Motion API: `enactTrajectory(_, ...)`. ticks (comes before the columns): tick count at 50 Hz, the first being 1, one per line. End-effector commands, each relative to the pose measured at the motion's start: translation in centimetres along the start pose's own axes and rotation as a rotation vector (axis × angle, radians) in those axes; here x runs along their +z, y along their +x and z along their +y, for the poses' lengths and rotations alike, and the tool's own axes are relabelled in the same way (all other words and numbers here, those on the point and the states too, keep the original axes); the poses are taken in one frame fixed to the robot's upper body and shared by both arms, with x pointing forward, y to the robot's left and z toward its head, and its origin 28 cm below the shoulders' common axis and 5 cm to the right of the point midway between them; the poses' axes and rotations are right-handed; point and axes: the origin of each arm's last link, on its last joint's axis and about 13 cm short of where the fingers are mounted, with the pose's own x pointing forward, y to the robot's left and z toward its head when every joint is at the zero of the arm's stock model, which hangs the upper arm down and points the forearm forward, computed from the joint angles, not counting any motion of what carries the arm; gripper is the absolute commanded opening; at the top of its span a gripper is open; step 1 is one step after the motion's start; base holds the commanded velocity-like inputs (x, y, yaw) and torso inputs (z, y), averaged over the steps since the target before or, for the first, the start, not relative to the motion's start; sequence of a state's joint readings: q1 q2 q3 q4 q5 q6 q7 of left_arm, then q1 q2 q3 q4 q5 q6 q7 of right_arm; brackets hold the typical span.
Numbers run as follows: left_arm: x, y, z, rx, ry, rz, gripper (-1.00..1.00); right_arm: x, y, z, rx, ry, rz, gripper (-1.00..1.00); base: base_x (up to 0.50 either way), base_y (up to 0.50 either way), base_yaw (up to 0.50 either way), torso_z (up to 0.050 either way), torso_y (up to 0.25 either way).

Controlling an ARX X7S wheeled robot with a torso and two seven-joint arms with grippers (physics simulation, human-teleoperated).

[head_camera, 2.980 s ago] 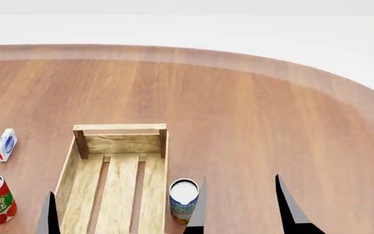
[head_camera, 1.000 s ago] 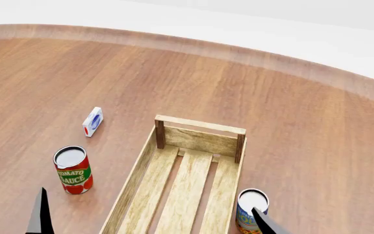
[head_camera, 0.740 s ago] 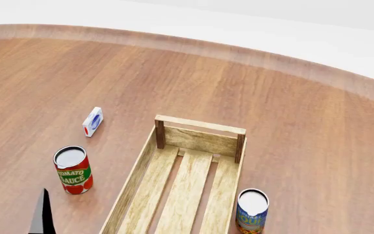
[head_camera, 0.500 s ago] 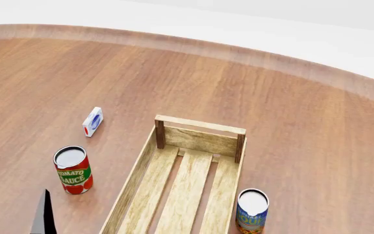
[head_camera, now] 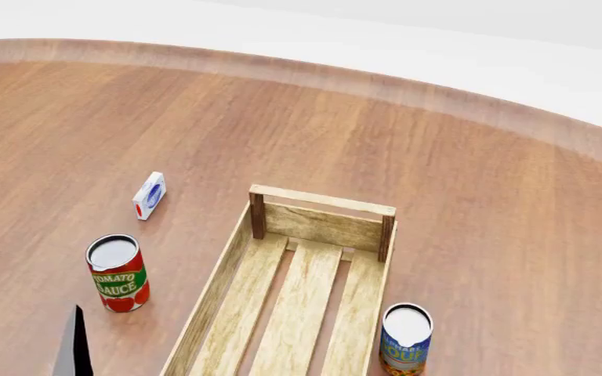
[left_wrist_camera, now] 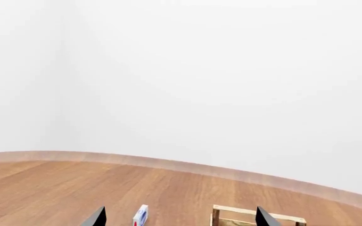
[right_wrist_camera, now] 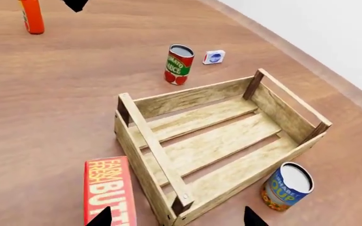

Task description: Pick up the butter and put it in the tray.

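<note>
Two hands stand wide and empty, the right hand [right_wrist_camera: 176, 217] hovering over the tray's [right_wrist_camera: 152, 146] near end, the butter [right_wrist_camera: 109, 190] lying on the table [right_wrist_camera: 55, 94] just beside it, at the tray's 7 o'clock.

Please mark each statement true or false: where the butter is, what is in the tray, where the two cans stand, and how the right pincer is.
1. The butter lies inside the tray. False: it lies on the table beside the tray's short end.
2. The tray holds nothing. True.
3. The tomato sauce can and the blue soup can stand on opposite long sides of the tray. True.
4. The small white-blue box rests on top of the tomato sauce can. False: it lies apart, on the table.
5. The right pincer grips the butter. False: it is open, holding nothing.
</note>
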State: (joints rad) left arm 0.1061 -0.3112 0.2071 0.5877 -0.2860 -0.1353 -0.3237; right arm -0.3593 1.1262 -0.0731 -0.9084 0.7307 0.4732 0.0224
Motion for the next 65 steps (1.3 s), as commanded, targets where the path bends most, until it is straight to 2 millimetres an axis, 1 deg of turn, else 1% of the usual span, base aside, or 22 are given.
enactTrajectory(1, 0.0, 0.0, 0.0, 0.003, 0.006, -0.007, 1.00, 0.1, -0.3, -0.2, 0.051, -0.019, 0.051, 1.00, 0.00, 0.00, 0.00, 0.000, 0.000)
enactTrajectory(4, 0.1, 0.0, 0.0, 0.002, 0.006, -0.007, 1.00, 0.0, -0.2, -0.1, 0.071, -0.024, 0.057, 1.00, 0.00, 0.00, 0.00, 0.000, 0.000)
enactTrajectory(14, 0.1, 0.0, 0.1, 0.003, 0.007, -0.008, 1.00, 0.7, 0.4, 0.2, 0.137, -0.054, 0.056, 1.00, 0.00, 0.00, 0.00, 0.000, 0.000)
enactTrajectory(20, 0.2, 0.0, 0.1, 0.005, 0.005, -0.009, 1.00, 0.6, 0.9, 0.3, 0.165, -0.062, 0.064, 1.00, 0.00, 0.00, 0.00, 0.000, 0.000)
enactTrajectory(30, 0.2, 0.0, 0.1, 0.002, 0.005, -0.011, 1.00, -0.3, 2.3, 0.1, 0.187, -0.048, 0.087, 1.00, 0.00, 0.00, 0.00, 0.000, 0.000)
enactTrajectory(37, 0.2, 0.1, 0.2, 0.004, 0.005, -0.011, 1.00, -0.8, 3.2, 0.3, 0.226, -0.062, 0.116, 1.00, 0.00, 0.00, 0.00, 0.000, 0.000)
enactTrajectory(42, 0.3, 0.1, 0.2, 0.006, 0.004, -0.013, 1.00, -1.4, 3.3, 0.4, 0.233, -0.075, 0.153, 1.00, 0.00, 0.00, 0.00, 0.000, 0.000)
enactTrajectory(47, 0.2, 0.0, 0.2, 0.004, 0.006, -0.012, 1.00, -1.4, 3.4, 0.5, 0.242, -0.076, 0.169, 1.00, 0.00, 0.00, 0.00, 0.000, 0.000)
enactTrajectory(55, 0.3, 0.1, 0.2, 0.008, 0.004, -0.014, 1.00, -2.0, 3.6, 1.0, 0.266, -0.075, 0.186, 1.00, 0.00, 0.00, 0.00, 0.000, 0.000)
enactTrajectory(65, 0.3, 0.0, 0.3, 0.008, 0.004, -0.015, 1.00, -2.3, 4.1, 1.0, 0.273, -0.069, 0.196, 1.00, 0.00, 0.00, 0.00, 0.000, 0.000)
